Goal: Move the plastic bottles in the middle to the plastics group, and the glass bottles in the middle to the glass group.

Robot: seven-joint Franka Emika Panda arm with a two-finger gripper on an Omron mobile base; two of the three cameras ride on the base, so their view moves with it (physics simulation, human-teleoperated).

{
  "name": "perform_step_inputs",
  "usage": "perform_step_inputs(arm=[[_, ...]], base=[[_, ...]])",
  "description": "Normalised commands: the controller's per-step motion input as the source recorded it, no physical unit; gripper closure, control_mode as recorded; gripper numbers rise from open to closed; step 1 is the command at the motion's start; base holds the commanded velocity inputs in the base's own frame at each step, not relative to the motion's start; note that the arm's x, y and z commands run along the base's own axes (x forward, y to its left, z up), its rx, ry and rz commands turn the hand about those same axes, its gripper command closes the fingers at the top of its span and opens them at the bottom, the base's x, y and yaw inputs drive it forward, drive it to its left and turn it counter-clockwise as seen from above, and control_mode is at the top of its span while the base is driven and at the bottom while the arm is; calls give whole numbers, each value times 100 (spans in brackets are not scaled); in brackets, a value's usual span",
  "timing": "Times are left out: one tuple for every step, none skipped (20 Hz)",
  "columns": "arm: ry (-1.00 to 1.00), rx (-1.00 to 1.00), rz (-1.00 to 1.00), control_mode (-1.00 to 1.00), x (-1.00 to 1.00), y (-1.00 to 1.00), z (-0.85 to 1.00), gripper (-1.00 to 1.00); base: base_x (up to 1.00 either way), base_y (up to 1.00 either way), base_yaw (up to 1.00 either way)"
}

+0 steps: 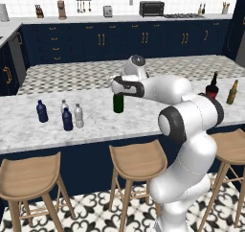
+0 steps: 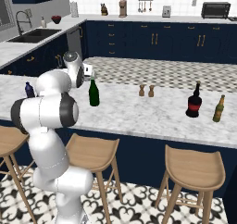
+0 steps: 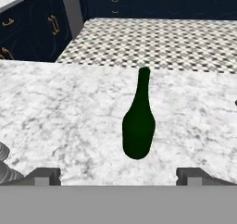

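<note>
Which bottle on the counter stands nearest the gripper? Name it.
The tall dark green bottle with the long slim neck, alone in the middle of the counter, ahead of the open gripper. The small blue bottles and red-labelled bottle stand farther off.

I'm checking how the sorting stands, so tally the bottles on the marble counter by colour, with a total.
Navy blue: 2
Clear-whitish: 2
Dark green: 1
Dark with red label: 1
Amber: 1
Total: 7
</note>
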Motion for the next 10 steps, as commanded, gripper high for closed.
perform_step_inputs(arm=[[0, 10, -15, -100, 59, -29, 36, -100], [1, 9, -14, -100, 57, -27, 32, -100], [3, 7, -13, -100, 54, -28, 25, -100], [3, 3, -12, -100, 44, -22, 9, -100], [9, 0, -9, -100, 39, -21, 0, -100], [12, 0, -7, -100, 38, -15, -2, -100], [16, 0, -4, -100, 40, -14, -10, -100], [9, 0, 0, -100, 34, -6, -13, -100], [10, 3, 0, -100, 34, -6, -19, -100], [9, 7, 0, -100, 32, -6, -28, -100]], base=[[0, 0, 0], [0, 0, 0], [0, 0, 0], [0, 0, 0], [0, 0, 0], [0, 0, 0], [0, 0, 0], [0, 0, 0], [0, 0, 0], [0, 0, 0]])
